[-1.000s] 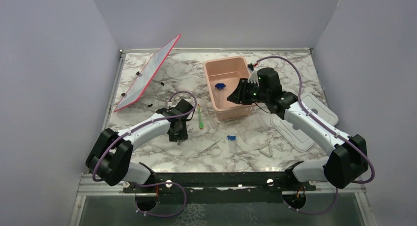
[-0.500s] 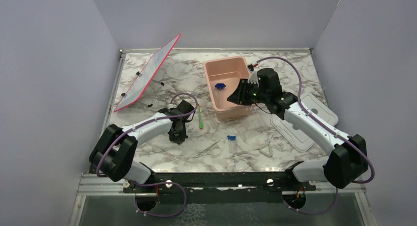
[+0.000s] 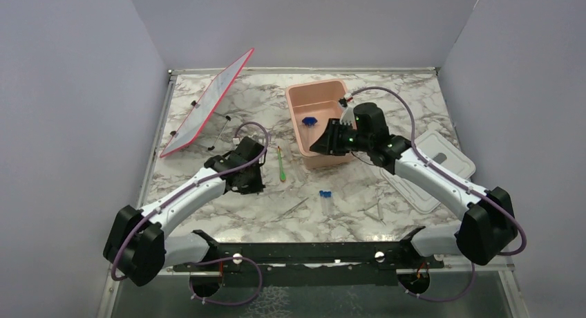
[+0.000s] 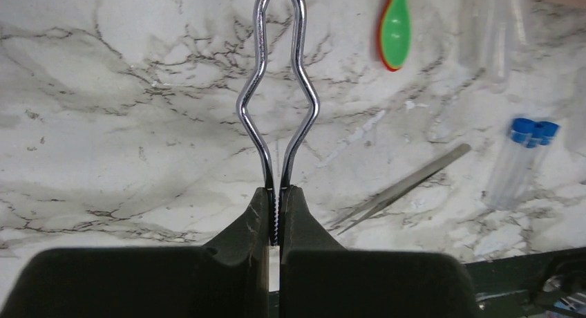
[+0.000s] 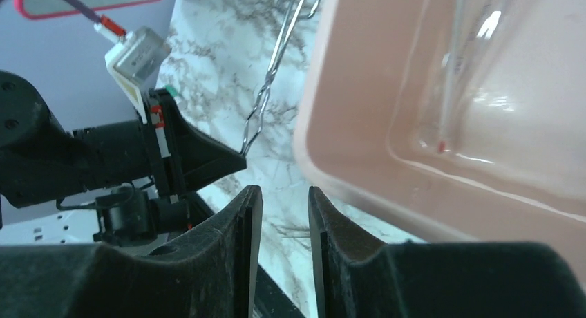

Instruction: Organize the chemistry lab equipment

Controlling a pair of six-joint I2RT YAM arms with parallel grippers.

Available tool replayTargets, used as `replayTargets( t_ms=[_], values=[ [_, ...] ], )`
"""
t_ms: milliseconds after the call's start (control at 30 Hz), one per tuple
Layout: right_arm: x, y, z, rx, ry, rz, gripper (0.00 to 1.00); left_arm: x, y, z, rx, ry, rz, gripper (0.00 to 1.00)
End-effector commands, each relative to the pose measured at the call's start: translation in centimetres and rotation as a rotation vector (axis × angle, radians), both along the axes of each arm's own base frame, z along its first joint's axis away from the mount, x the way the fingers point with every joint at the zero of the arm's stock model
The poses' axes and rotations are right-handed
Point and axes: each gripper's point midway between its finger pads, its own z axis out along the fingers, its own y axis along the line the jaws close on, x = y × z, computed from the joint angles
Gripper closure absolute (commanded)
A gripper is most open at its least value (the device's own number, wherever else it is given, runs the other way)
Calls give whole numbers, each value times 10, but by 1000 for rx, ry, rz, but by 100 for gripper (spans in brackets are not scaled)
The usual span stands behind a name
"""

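Chrome wire tool (image 4: 240, 110) pinched tight in left gripper (image 4: 278, 197), toward counter's left edge. Right gripper (image 5: 283, 193) narrowly parted, nothing held, positioned at pink tub (image 5: 359, 90) rim, about mid-counter.

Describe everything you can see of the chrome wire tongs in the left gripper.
The chrome wire tongs are two shiny bent metal wires: close together, bowing apart into a diamond-shaped loop, then narrowing toward a far end cut off by the wrist view's edge. The near end, serrated, is pinched in the shut left gripper. Whether the tip touches the marble table is unclear.
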Motion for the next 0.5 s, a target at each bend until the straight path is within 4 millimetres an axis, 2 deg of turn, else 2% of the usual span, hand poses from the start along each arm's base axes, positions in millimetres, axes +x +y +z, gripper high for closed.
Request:
replayTargets(
  t_ms=[0, 167, 267, 333, 467],
  values=[
    [-19, 29, 15, 66, -17, 66, 63, 18, -23, 42, -146, -131, -18, 100],
    [-34, 58, 7, 37, -2, 81, 55, 21, -25, 62, -198, -200, -14, 100],
    [-37, 78, 5, 31, -3, 86, 45, 25, -28, 77, -238, -264, -20, 100],
    [-34, 90, 5, 34, -9, 77, 41, 23, -33, 88, -285, -293, -45, 100],
    [-16, 110, 12, 75, -16, 40, 37, 21, -40, 105, -354, -352, -87, 100]
  ],
)
